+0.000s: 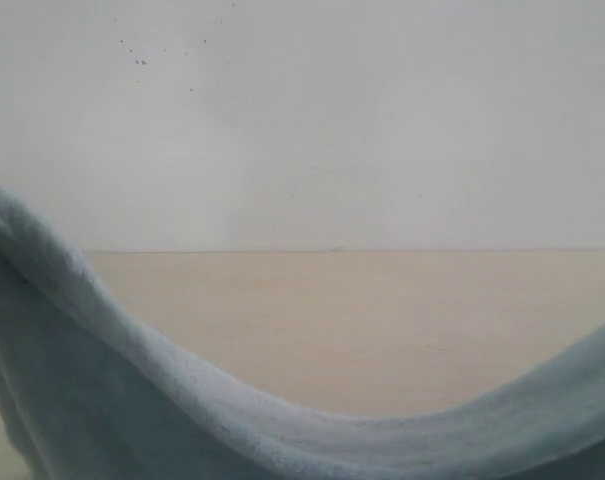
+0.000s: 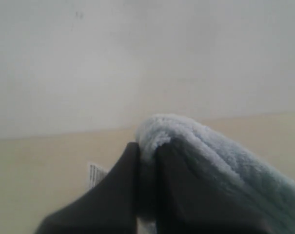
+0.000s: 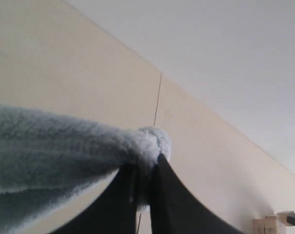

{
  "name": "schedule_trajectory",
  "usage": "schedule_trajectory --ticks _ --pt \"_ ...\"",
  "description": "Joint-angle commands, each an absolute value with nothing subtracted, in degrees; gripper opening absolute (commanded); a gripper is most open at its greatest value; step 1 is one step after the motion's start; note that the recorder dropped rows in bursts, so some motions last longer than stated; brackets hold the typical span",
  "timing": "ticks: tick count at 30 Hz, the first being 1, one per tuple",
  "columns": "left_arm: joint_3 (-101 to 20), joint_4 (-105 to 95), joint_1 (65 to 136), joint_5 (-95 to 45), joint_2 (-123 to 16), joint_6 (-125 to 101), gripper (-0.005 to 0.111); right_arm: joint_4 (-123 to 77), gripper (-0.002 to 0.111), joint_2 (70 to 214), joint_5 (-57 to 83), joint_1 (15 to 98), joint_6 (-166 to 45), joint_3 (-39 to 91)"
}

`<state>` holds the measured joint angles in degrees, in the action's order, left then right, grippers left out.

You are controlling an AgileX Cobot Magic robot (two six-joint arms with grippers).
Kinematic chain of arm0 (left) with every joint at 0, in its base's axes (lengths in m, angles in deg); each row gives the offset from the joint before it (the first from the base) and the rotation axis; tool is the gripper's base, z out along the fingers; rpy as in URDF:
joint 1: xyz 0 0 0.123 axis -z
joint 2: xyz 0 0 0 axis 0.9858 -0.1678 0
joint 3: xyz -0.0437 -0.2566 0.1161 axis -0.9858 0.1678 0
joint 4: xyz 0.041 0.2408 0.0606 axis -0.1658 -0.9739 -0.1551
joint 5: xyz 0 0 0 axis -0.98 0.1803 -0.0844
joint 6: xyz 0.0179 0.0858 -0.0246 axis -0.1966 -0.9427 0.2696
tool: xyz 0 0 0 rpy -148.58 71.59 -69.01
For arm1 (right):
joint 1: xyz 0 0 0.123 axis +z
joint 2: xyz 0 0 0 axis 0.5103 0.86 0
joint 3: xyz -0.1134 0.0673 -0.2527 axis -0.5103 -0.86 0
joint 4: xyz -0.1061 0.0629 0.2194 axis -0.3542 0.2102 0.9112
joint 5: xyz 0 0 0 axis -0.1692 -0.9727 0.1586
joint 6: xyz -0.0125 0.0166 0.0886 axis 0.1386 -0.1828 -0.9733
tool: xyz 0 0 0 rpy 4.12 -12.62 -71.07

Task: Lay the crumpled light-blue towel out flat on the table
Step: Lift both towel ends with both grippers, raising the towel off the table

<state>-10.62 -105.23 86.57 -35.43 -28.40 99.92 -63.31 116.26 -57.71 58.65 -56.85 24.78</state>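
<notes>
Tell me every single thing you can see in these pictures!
towel: one, light blue and fluffy, hanging between the two grippers and sagging in the middle
label tag: one, white with print, beside the left gripper
table: one, pale beige, behind and below the towel
wall: one, white-grey with a few dark specks, behind the table
left gripper: one, dark, pinching a towel corner
right gripper: one, dark, pinching another towel corner
</notes>
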Motion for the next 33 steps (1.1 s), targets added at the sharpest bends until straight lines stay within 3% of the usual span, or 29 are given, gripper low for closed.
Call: schedule_trajectory --ticks 1,10,20,26,33 --pt "-9.59 -104.85 84.45 -32.19 -39.22 97.1 0.004 -64.31 0.0 127.86 -56.36 57.67 -59.16 24.93" --pt "-12.09 -104.85 83.49 -20.49 -51.32 95.62 0.004 -54.65 0.0 152.05 -33.43 41.69 -60.75 25.04" --pt "-25.27 -104.85 83.49 -21.95 -65.04 92.98 0.004 -57.49 0.0 169.54 -25.05 39.23 -61.51 33.96" --pt "-29.76 -104.85 83.49 -22.08 -69.4 91.01 0.004 -57.49 0.0 170.73 -26.54 38.86 -64.51 42.75" --pt "-29.71 -104.85 83.49 -19.68 -59.99 90.89 0.004 -51.37 0.0 164.18 -28.79 33.44 -63.25 43.14"
